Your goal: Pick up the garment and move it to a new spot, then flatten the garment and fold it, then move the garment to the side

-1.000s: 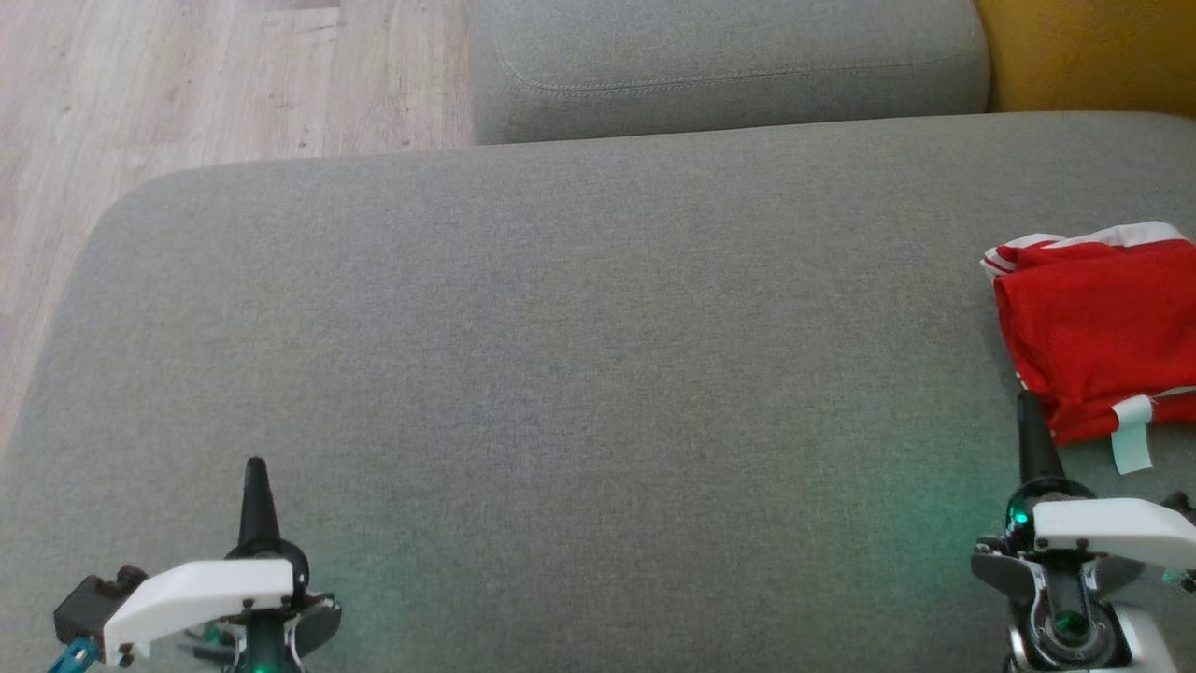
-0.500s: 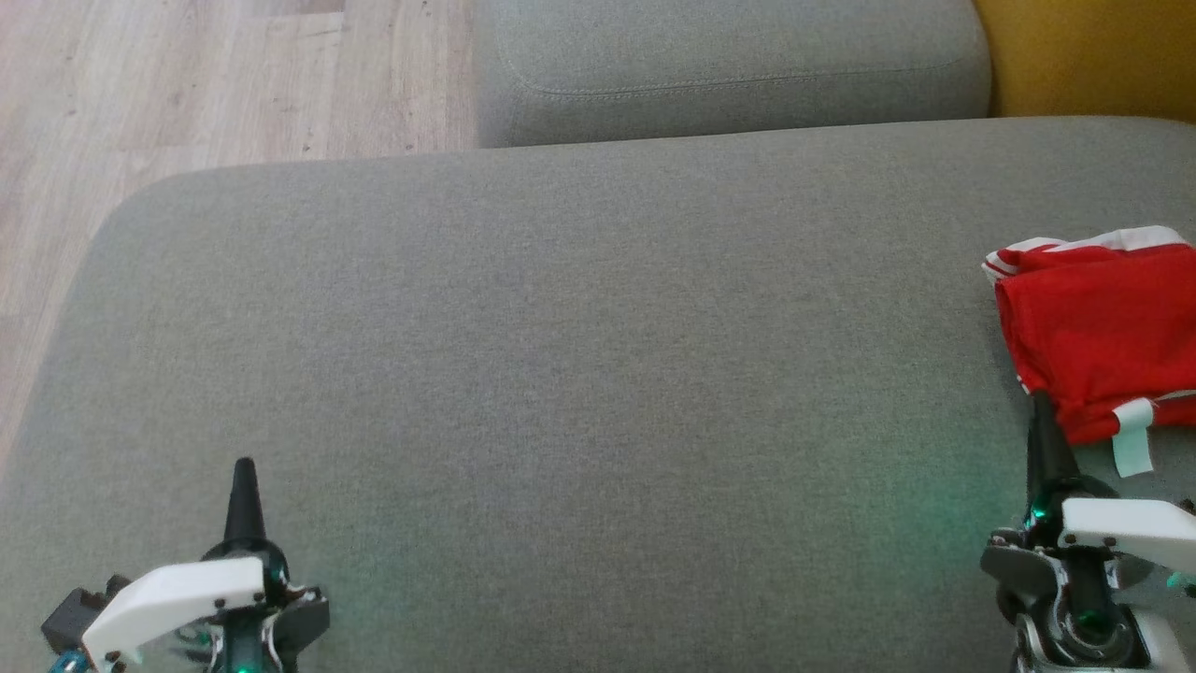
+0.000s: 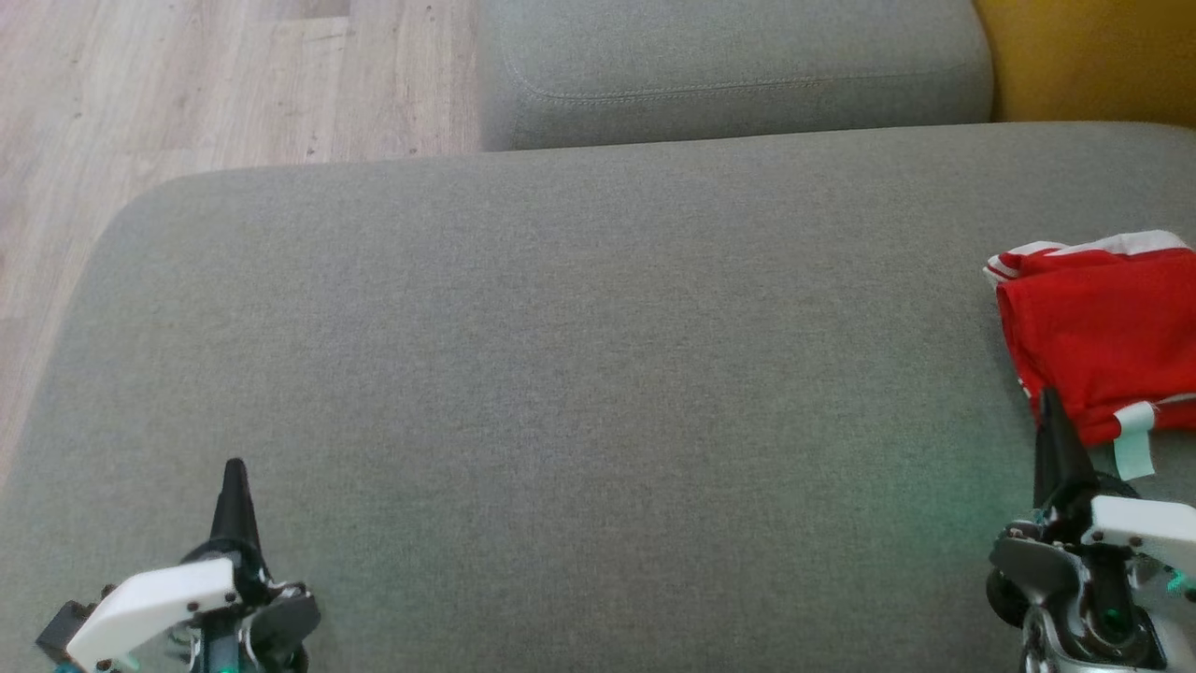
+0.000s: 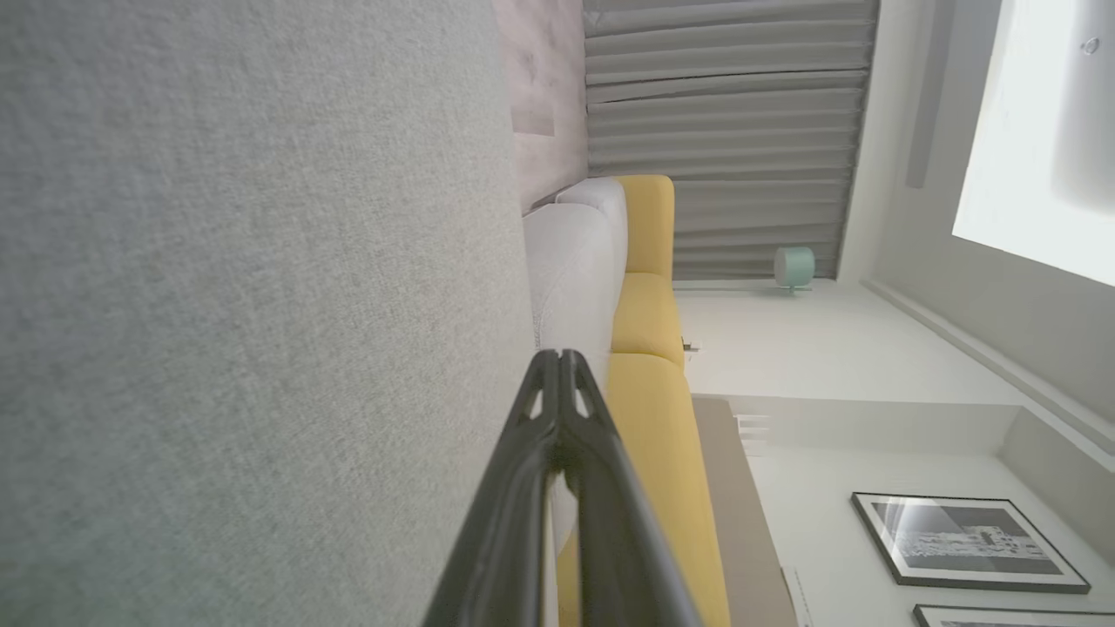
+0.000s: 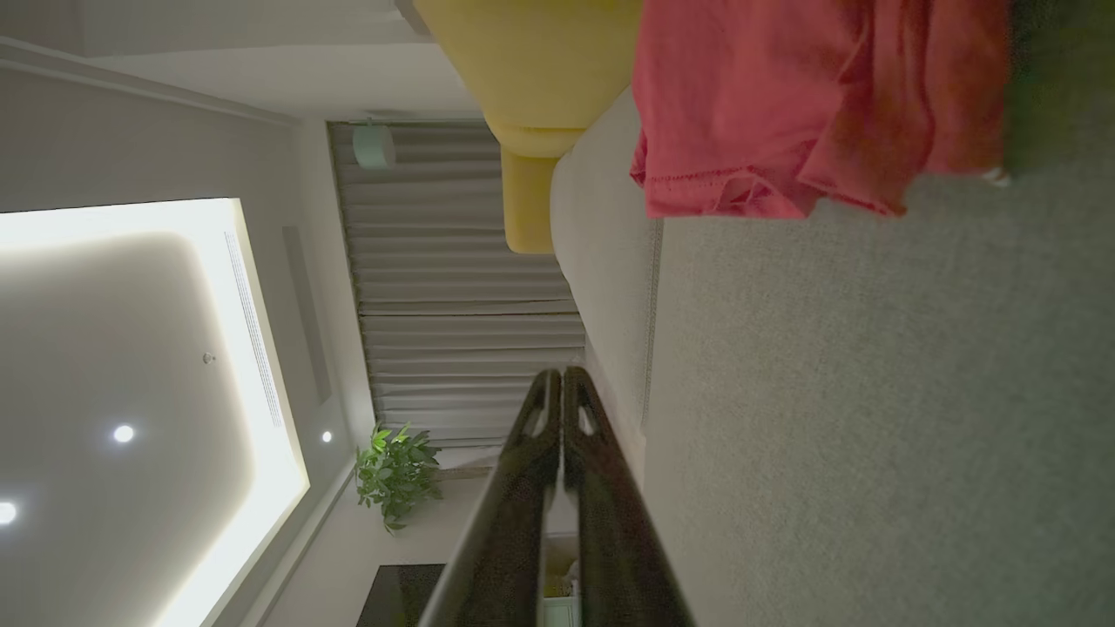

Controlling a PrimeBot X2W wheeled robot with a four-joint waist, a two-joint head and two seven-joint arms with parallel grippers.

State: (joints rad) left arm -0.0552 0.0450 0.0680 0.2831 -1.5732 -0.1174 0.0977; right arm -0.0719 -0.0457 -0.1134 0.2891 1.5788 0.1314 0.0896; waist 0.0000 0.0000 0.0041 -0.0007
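The red garment [image 3: 1093,327] is lying in a folded heap on the right side of the big grey sofa seat [image 3: 561,374]. It is running off the right edge of the head view. White stripes are showing along its far edge, and a small pale tag [image 3: 1132,441] is sticking out at its near edge.

The left claw [image 3: 233,467] is hanging over the near left part of the seat, well apart from the garment. Its tip is pointing toward the far side. In the left wrist view its two dark fingers [image 4: 523,488] are pressing flat together, so this claw is closed tight.

The right claw [image 3: 1048,400] is hanging over the near right part of the seat. In the head view its tip is showing right at the near edge of the garment, just left of the tag. In the right wrist view its fingers [image 5: 514,505] are pressing flat together too, closed tight. There, a bit of bare grey seat is showing between the fingers and the red hem.

A second grey cushion [image 3: 729,65] is sitting at the far side of the seat, with a yellow cushion [image 3: 1093,56] to its right. A pale wooden floor [image 3: 187,93] is showing at the far left. A green plant [image 5: 396,470] is standing by a grey curtain [image 5: 462,305] in the right wrist view.
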